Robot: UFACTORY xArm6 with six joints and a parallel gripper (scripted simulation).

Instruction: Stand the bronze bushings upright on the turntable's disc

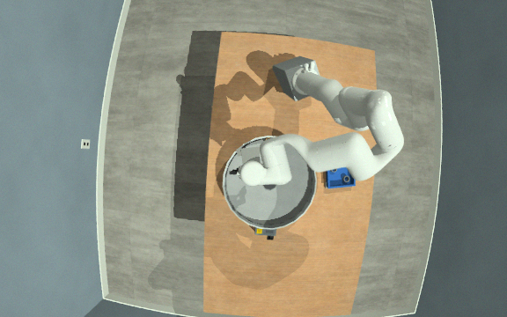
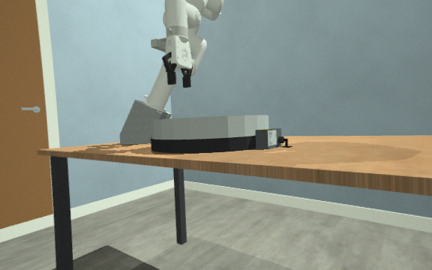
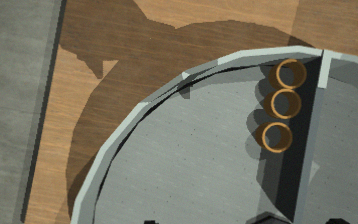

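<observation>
Above the turntable's disc (image 3: 200,165), the spread, empty pincer (image 2: 178,78) is hovering over three upright bronze bushings (image 3: 277,137), seemingly rigid, smooth rings best pinched across their walls.

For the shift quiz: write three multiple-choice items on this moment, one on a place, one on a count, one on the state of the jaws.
1. Where do the bronze bushings stand?
A. on the disc, in a row beside a divider wall
B. in the blue crate
C. on the bare table

2. How many bronze bushings show on the disc?
A. one
B. three
C. five

3. How is the gripper?
A. shut on a bushing
B. open, holding nothing, above the turntable
C. resting on the table

Answers:
1 A, the wrist view shows them upright along the wall.
2 B, three open rings show.
3 B, the exterior view shows the jaws parted, high over the turntable.
</observation>
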